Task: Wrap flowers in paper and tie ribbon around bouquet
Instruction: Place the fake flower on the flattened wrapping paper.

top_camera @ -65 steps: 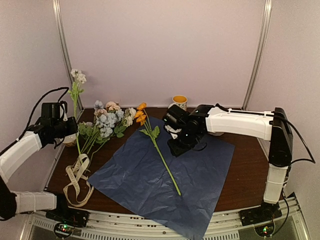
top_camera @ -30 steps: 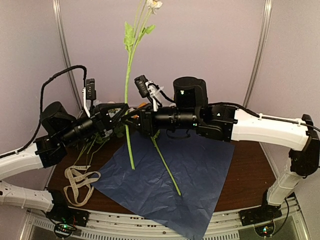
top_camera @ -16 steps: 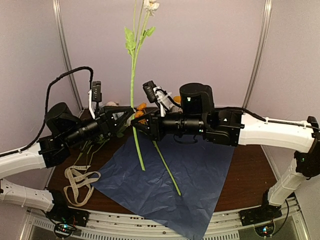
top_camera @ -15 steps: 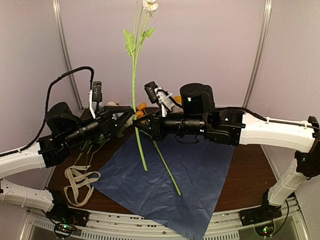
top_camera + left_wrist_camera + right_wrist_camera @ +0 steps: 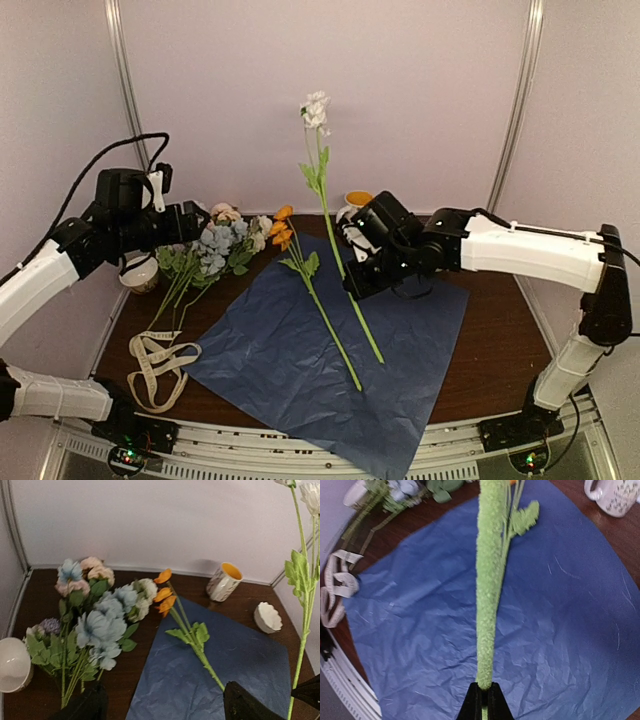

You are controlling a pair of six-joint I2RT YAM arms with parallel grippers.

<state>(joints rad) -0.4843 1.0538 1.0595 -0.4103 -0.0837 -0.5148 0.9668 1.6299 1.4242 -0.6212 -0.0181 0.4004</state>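
readable text: none | ribbon (image 5: 152,347): faint dark marks, possibly lettering, too small to read | mug (image 5: 220,585): speckled print, no words legible

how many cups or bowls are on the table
3. A patterned mug with an orange inside at the back, a small white fluted cup just off the paper's far edge, and a white bowl at the left beside the loose flowers. Others may be hidden.

Creased matt paper (image 5: 420,335), fuzzy stem (image 5: 487,580)
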